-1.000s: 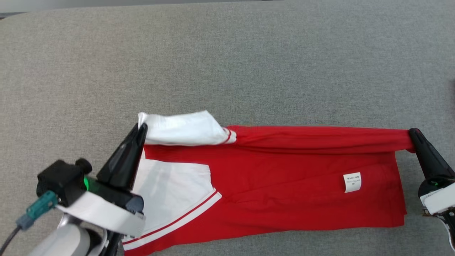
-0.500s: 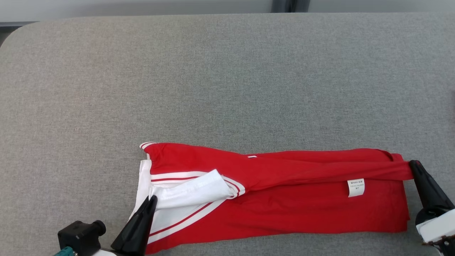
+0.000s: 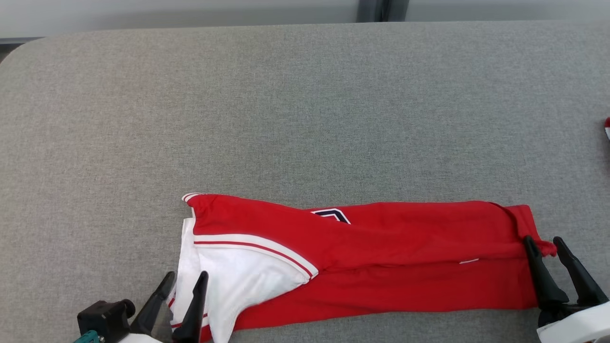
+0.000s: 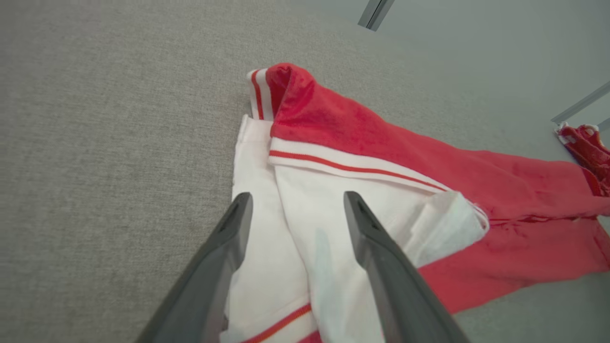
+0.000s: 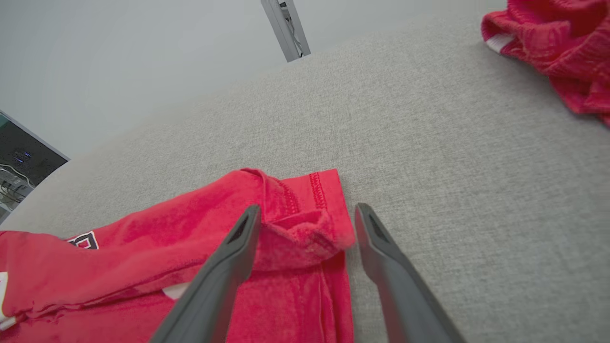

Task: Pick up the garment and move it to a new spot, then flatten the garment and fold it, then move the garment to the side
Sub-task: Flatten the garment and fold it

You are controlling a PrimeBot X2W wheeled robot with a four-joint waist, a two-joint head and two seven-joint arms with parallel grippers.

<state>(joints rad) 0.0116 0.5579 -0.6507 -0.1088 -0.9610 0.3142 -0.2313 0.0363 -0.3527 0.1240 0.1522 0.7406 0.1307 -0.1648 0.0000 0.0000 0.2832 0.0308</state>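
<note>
1. Left gripper (image 3: 187,275): jaws wide apart and holding nothing. It is at the near left, with its fingers pointing over the white end of the garment (image 3: 381,247).
2. Left wrist view: the left gripper (image 4: 298,197) straddles white cloth. One finger is above the garment's (image 4: 357,133) outer white edge, the other above the white panel. I cannot tell whether they touch it.
3. Right gripper (image 3: 542,240): jaws also wide apart and gripping nothing. It is at the near right, at the garment's red end.
4. Right wrist view: a bunched red hem corner lies between the right gripper's (image 5: 309,209) fingers. It spans the space between the fingers in that view, with no clear gap to either.
5. The garment lies on the pad (image 3: 305,95) near the front edge as a long band running left to right, with an upper red layer folded over the lower one.
6. White panel (image 3: 238,271) at the left end, edged with a red stripe. Its tip overlaps the red.
7. Dark emblem (image 3: 333,215) peeks out along the garment's far edge, also seen from the right wrist (image 5: 83,240).
8. Beyond the garment is bare grey pad.
9. A second red garment (image 5: 557,43) sits crumpled at the far right, well apart from the first.
10. A dark post (image 3: 376,9) stands behind the pad's far edge.
</note>
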